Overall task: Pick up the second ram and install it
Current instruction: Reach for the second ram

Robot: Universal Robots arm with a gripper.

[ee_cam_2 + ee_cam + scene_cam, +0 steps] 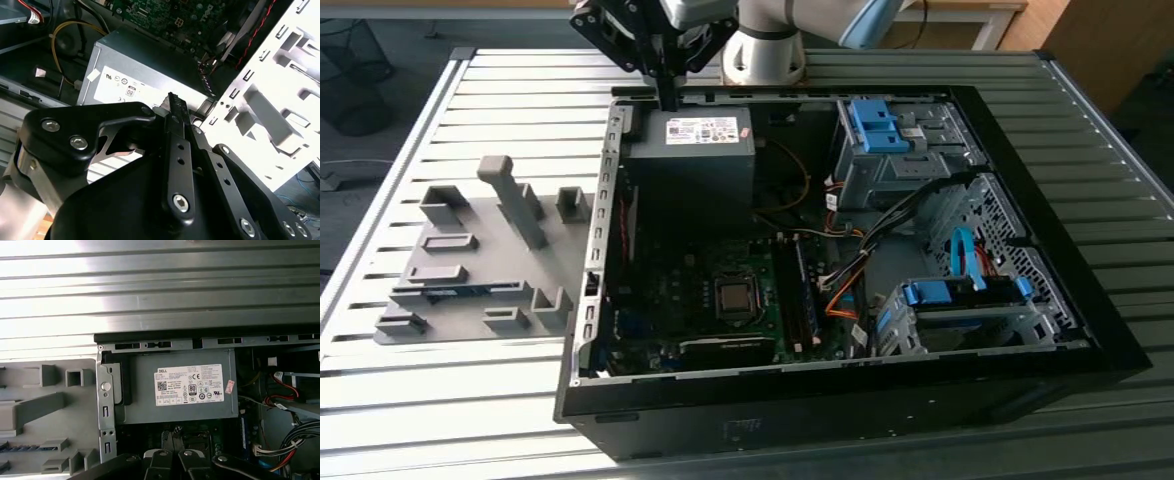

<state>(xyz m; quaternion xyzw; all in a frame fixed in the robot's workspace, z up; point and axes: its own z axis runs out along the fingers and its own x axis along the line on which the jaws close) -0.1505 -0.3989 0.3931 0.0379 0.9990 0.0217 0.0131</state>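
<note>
One ram [454,291] is standing on its long edge in a low slot of the single grey fixture plate [471,228], near the plate's front edge, on the exterior view's left of the case [854,405]. It is showing as one thin blue-green strip, and is showing the same way in the first wrist view [20,447]. Nothing is touching it. Several raised grey blocks are standing around it on the plate, too crowded to count surely.

The one gripper [670,100] is hanging well apart from the ram, over the far rim of the case and just above the one power supply [691,165]. Its two fingers are lying pressed together in the second wrist view [172,97], and nothing is sitting between them. In the first wrist view the gripper [171,436] is pointing at the supply's [180,390] labelled face.

Inside the one open case, one square processor socket [736,297] is sitting on the green board, with long slots [798,290] just beside it. Two blue drive clips are showing, one at the far bay [874,125] and one at the near bay [961,293]. Everything is resting on one ribbed metal table [480,400].
</note>
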